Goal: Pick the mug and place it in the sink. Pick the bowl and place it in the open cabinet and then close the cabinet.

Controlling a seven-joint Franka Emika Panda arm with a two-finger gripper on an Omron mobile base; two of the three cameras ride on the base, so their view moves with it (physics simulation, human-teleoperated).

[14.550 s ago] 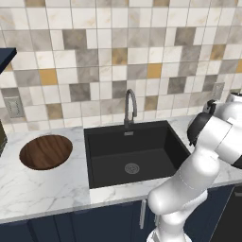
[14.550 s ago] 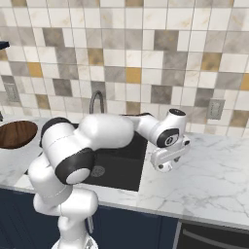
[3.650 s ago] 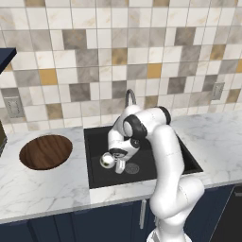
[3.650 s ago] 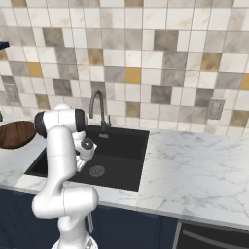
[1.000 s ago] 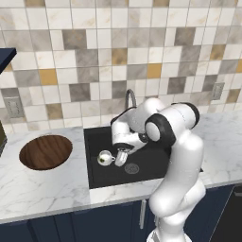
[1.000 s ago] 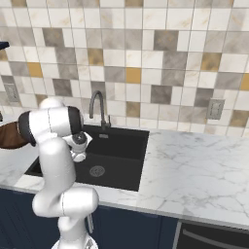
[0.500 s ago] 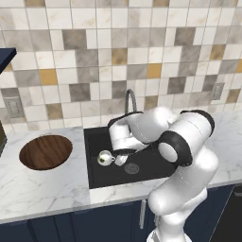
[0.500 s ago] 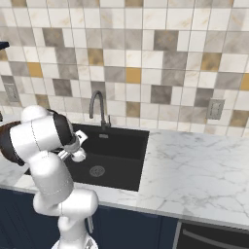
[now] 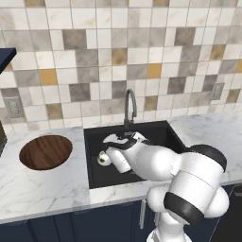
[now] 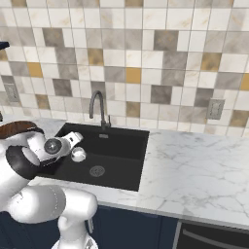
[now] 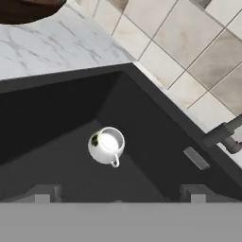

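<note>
1. Mug (image 11: 107,145) standing upright on the floor of the sink (image 11: 56,106), apart from the walls; also seen just beside the arm in the left base view (image 9: 103,159) and the right base view (image 10: 78,154). Judged as set down there on purpose, so the first part of the task looks done.
2. End effector (image 11: 118,191) spread wide, pinching nothing, fingertips (image 11: 45,193) above the basin with the mug clear between and beyond them. Judged as a release posture, ready to lift away.
3. Mug small and white, rounded, thin handle pointing toward the bottom of the hand view, olive-yellow patch at the rim.
4. Bowl (image 9: 46,152) resting flat on the marble surface (image 9: 42,189) to the left of the sink, well apart from the mug, untouched; wide, shallow, dark brown with visible grain.
5. Tap (image 9: 129,106) standing at the rear edge of the basin, drain (image 10: 97,170) near the middle.
6. Corner of navy cabinet (image 9: 6,53) at upper left; too little visible to judge the doors.
</note>
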